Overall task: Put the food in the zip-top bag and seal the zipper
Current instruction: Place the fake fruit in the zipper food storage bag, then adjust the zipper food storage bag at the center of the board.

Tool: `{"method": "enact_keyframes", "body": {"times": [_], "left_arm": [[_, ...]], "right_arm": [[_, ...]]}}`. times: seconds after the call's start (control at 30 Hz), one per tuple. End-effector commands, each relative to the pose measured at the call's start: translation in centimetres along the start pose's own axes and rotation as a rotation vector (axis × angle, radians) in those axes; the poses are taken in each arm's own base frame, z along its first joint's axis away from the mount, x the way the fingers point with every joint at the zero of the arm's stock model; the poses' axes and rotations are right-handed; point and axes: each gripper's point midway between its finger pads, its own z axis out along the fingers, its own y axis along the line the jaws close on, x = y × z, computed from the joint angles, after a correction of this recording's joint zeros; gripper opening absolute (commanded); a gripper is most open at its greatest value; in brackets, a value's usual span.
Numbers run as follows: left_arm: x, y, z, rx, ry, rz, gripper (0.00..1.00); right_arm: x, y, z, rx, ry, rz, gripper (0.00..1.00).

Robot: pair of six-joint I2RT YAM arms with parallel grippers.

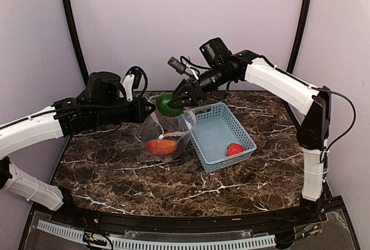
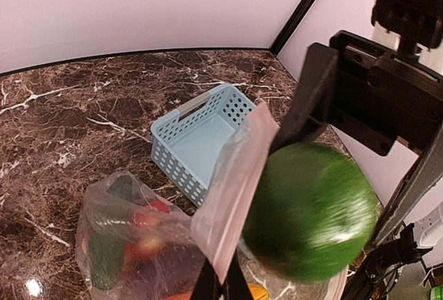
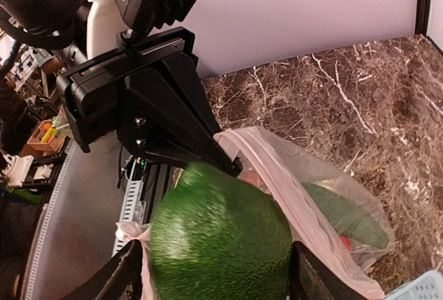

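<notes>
My left gripper is shut on the mouth edge of the clear zip-top bag and holds that edge up, pinched between its fingers. The bag shows an orange mango, red pieces and a dark green piece inside. My right gripper hangs right over the bag's mouth. Its jaws stand wide apart, with a round green fruit between the fingertips. The fruit is motion-blurred while the fingers are sharp. It fills the right of the left wrist view. A red strawberry lies in the basket.
The light blue lattice basket stands right of the bag, touching it, and also shows in the left wrist view. The dark marble table ends at walls behind and a black rail in front.
</notes>
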Motion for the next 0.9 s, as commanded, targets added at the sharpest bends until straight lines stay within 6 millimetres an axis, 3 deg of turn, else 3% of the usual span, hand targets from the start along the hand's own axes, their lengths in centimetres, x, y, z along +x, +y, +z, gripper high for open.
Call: {"method": "enact_keyframes", "body": {"times": [0.0,0.27,0.37,0.47,0.63,0.87], "left_arm": [[-1.1,0.1,-1.0,0.005,-0.046,0.007,0.01],[-1.2,0.2,-1.1,-0.002,-0.048,0.012,0.01],[-1.3,0.1,-1.2,0.004,-0.051,0.010,0.01],[-1.2,0.2,-1.2,0.001,-0.051,0.004,0.01],[-0.9,0.3,-1.0,0.004,-0.048,-0.006,0.01],[-0.9,0.1,-0.8,0.012,-0.047,-0.011,0.01]], "right_arm": [[-2.1,0.0,-0.2,0.042,-0.014,-0.061,0.74],[-2.2,1.7,-2.7,0.137,-0.004,-0.124,0.75],[-1.0,0.6,-3.7,0.261,0.032,-0.121,0.72],[1.6,-1.2,-4.5,0.395,0.089,-0.080,0.67],[5.8,-1.6,-3.4,0.361,0.181,0.048,0.62],[7.2,-2.3,-2.3,0.332,0.213,0.122,0.47]]}}
